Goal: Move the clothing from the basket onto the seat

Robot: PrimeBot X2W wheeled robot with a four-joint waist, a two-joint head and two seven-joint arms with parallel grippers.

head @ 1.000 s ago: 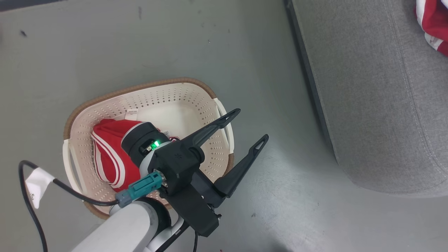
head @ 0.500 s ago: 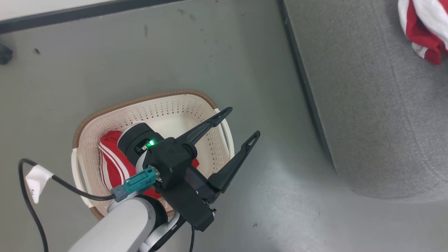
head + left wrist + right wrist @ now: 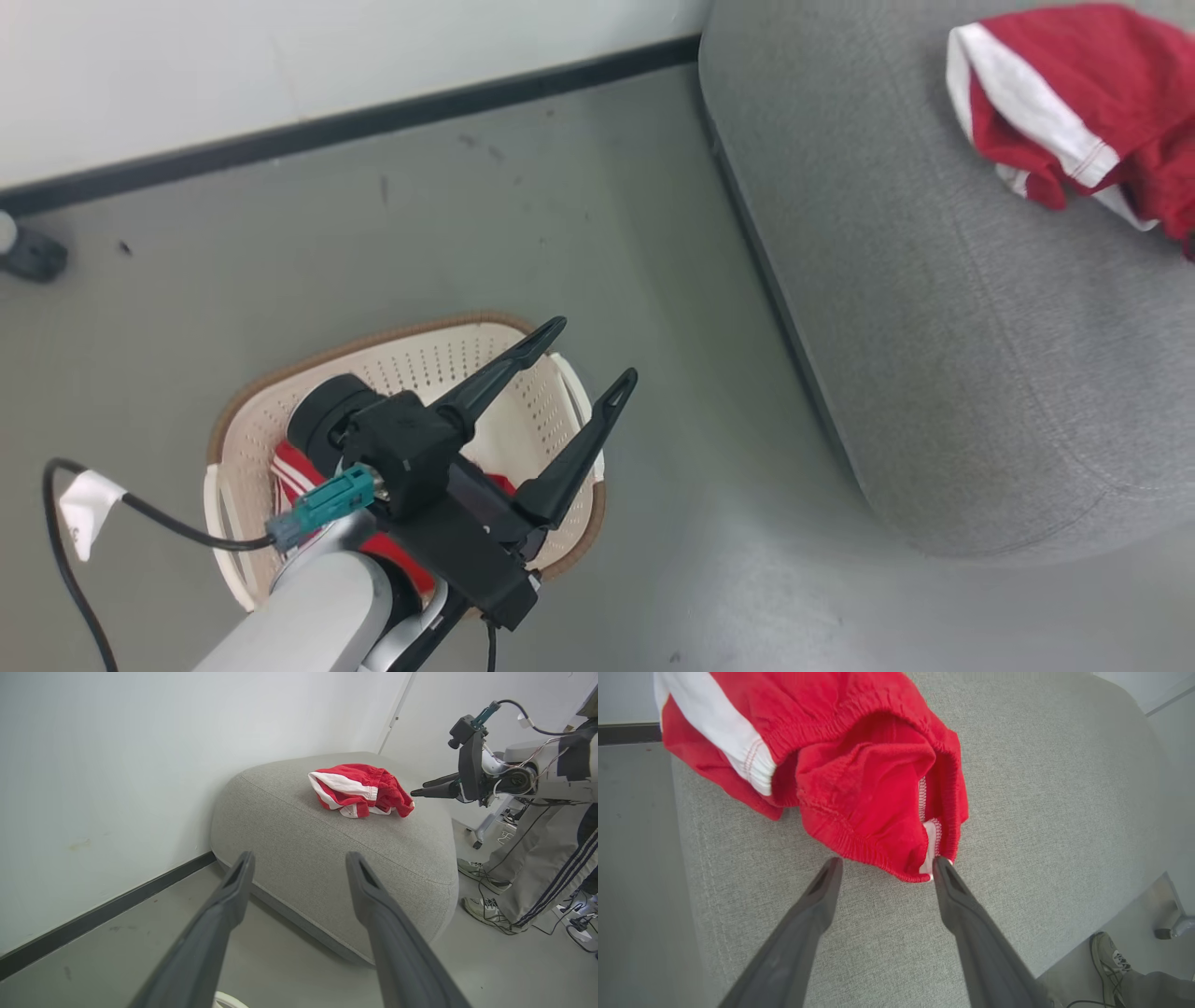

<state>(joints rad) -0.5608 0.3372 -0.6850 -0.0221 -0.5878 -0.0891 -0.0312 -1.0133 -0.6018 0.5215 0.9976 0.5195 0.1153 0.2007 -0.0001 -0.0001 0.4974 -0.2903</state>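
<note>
**Operator:** Where are the clothes?

**Spotter:** One piece, the soft red shorts with a broad white stripe, lies crumpled on top of the large grey fabric seat. The other, a red garment with thin white stripes, is inside the small cream perforated plastic basket with a brown rim. The basket stands on the grey floor near the seat and does not touch it. Your arm hides most of this garment, so I cannot tell which piece it is.

**Operator:** And my grippers?

**Spotter:** Your right gripper is released. Its two dark fingers stand apart over the seat, with nothing between them. The elastic waistband of the shorts lies just in front of the tips. One tip is at the hem, but I cannot tell whether it touches. Your left gripper is spread wide too and holds nothing. It hangs above the basket, on the side nearer the seat, and points toward the seat. You have also a person's legs in grey trousers beside the seat.
</note>
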